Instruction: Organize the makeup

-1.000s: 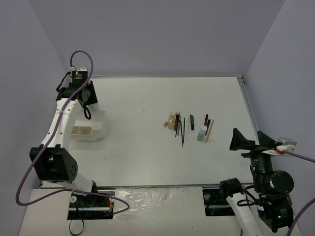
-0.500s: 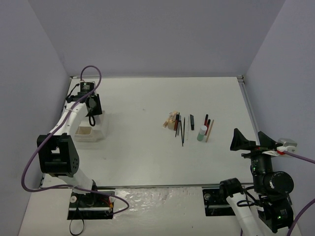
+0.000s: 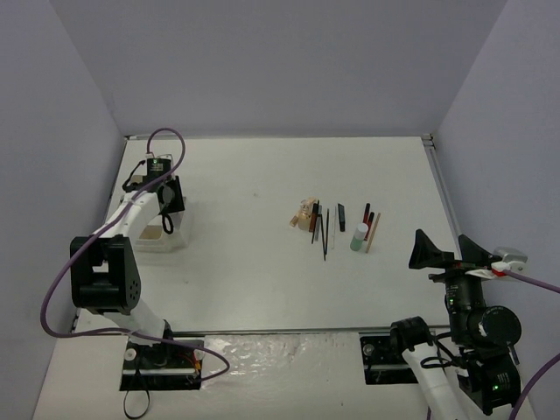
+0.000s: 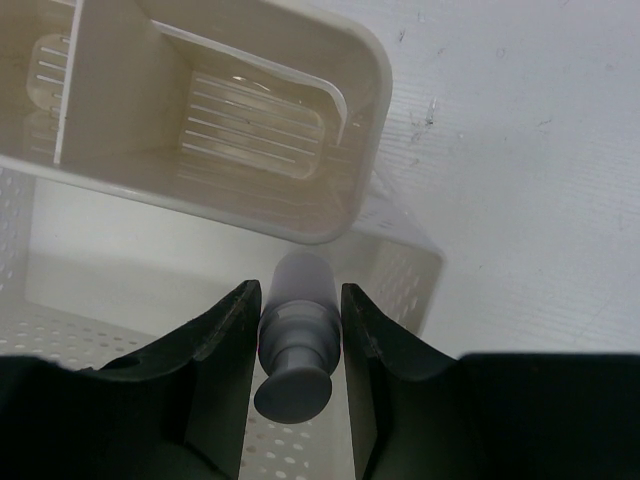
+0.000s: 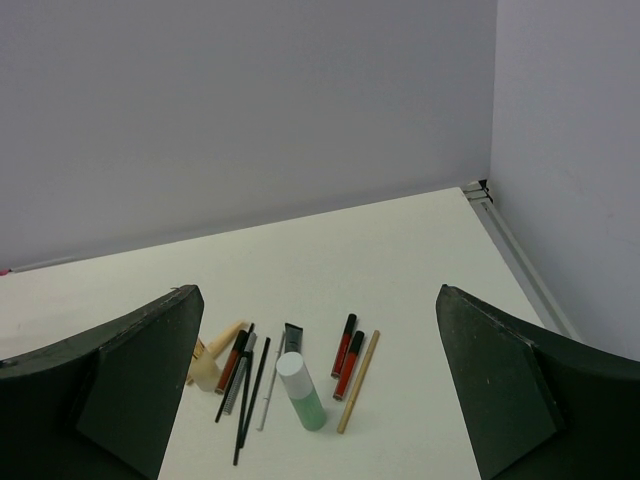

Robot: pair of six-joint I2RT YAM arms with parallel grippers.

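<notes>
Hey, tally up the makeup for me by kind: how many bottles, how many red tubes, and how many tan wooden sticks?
Bottles: 2, the grey bottle and the white-green bottle
Red tubes: 3, two right of the white-green bottle, one left of it
Tan wooden stick: 1
Total: 6

I see a white counter (image 3: 254,271) carrying a white plastic tray (image 3: 181,238) near its left edge. Well apart, right of centre, the makeup lies in a row: black pencils (image 3: 325,236), red tubes (image 3: 367,217), a white-green bottle (image 3: 359,236) and, just beside it, a tan wooden stick (image 3: 374,232).
</notes>
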